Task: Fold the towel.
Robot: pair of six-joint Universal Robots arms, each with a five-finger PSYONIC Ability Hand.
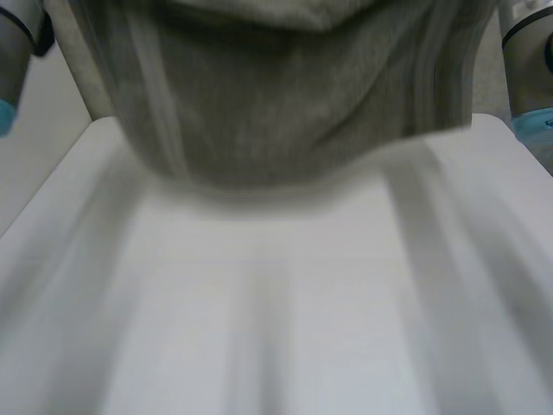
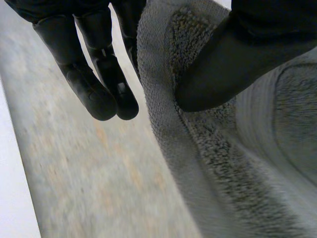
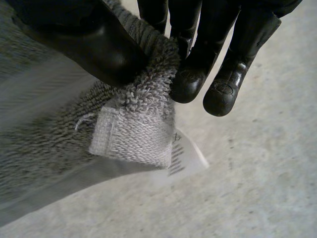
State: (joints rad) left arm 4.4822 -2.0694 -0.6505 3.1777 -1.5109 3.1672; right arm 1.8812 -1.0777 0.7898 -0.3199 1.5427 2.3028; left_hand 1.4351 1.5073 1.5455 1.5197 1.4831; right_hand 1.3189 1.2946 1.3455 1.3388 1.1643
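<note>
A grey towel (image 1: 276,95) hangs lifted above the white table (image 1: 276,303), its lower edge sagging just over the far part of the tabletop. My left hand (image 2: 237,59) is shut on the towel (image 2: 198,148), the thumb pressing its thick hem against the fingers (image 2: 99,84) behind it. My right hand (image 3: 99,44) is shut on a corner of the towel (image 3: 133,134), pinched between thumb and fingers (image 3: 193,74). A white label (image 3: 185,156) sticks out of that corner. The left arm (image 1: 13,52) and the right arm (image 1: 527,60) rise at either side of the cloth.
Beyond both hands stands a grey speckled wall (image 3: 257,188), seen too past the left hand's fingers (image 2: 89,188). The near part of the table is bare white surface.
</note>
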